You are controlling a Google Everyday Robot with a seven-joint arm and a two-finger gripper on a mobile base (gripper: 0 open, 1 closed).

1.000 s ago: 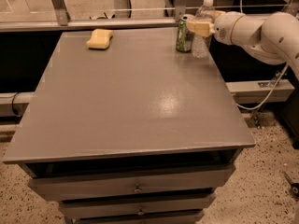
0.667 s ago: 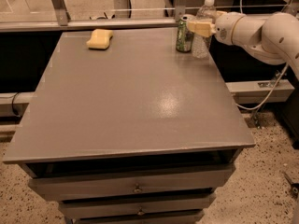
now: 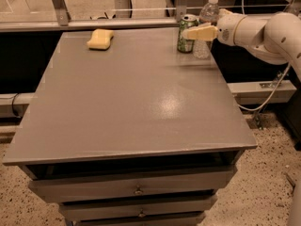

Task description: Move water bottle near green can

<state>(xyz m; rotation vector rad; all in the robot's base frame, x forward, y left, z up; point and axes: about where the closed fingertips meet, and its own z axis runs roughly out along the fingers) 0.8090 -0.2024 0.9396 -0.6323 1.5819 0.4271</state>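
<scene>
- Since the water bottle point(image 3: 209, 15) stands upright just beside the green can point(image 3: 186, 44), on the can's right near the far right corner of the table point(image 3: 141, 93), we judge the placing itself as good as done.
- What we think is left is to draw the open gripper and arm point(image 3: 263, 29) clear without tipping either thing.
- Our gripper point(image 3: 200, 32) reaches in from the right at the bottle's mid-height. It is open, not clamped on the bottle.
- Bottle and can overlap from this side, so we cannot say whether they touch.
- The gripper hides the bottle's middle, and the arm is cut off at the right edge.
- The yellow sponge point(image 3: 100, 38) lies well apart, far left.
</scene>
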